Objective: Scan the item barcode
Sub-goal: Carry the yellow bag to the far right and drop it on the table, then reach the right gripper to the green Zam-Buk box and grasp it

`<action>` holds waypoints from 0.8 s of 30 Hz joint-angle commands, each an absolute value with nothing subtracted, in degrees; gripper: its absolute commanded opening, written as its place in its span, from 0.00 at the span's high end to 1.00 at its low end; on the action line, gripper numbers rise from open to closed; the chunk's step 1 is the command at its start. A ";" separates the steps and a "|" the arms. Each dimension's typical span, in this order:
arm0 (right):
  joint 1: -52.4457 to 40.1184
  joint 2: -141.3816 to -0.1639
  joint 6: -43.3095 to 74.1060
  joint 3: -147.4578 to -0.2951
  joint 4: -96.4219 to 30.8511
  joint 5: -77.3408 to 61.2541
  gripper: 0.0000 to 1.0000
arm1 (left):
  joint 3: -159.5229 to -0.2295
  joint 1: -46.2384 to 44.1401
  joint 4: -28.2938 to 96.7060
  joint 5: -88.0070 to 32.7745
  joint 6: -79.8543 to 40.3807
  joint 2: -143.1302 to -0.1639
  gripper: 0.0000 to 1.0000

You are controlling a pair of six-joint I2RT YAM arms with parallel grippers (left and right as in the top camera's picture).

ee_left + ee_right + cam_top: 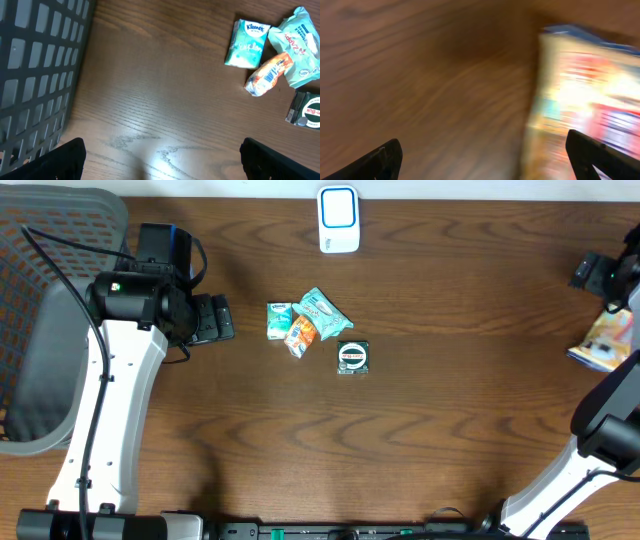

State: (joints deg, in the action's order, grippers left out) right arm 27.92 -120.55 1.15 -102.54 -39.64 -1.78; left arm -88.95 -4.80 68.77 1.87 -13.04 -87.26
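Right wrist view, blurred: the right gripper (485, 160) hangs spread beside a seemingly light, crinkly packet (590, 90), best pinched at its edge.

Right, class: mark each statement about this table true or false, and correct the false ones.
1. The Kleenex pack lies in the grey mesh basket. False: it lies on the table, outside the basket.
2. The left claw is open and empty. True.
3. The white scanner stands near the table's far edge. True.
4. The right claw grips the orange packet. False: it is open, by a yellow packet; the orange packet lies mid-table.
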 commanded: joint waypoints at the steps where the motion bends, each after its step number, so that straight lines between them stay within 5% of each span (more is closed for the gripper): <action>1: 26.57 -120.64 0.34 -102.52 -39.83 -15.57 0.01 | -88.82 -4.51 68.97 2.44 -12.25 -87.35 0.02; 11: 13.91 -118.02 3.73 -102.30 -47.33 -42.35 0.01 | -88.82 -4.51 68.97 2.44 -12.25 -87.35 0.02; 15: 7.60 -118.08 2.92 -101.93 -56.10 -38.41 0.02 | -88.82 -4.51 68.97 2.44 -12.25 -87.35 0.02; 19: -0.12 -118.08 1.63 -99.83 -62.15 -26.85 0.18 | -88.82 -4.51 68.97 2.44 -12.25 -87.35 0.02; 24: -8.49 -118.08 1.63 -94.32 -61.76 -24.75 0.24 | -88.82 -4.51 68.97 2.44 -12.25 -87.35 0.02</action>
State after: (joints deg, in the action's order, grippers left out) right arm -4.99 -119.90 2.31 -97.21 -61.93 -27.64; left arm -88.95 -4.80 68.79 1.87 -13.04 -87.26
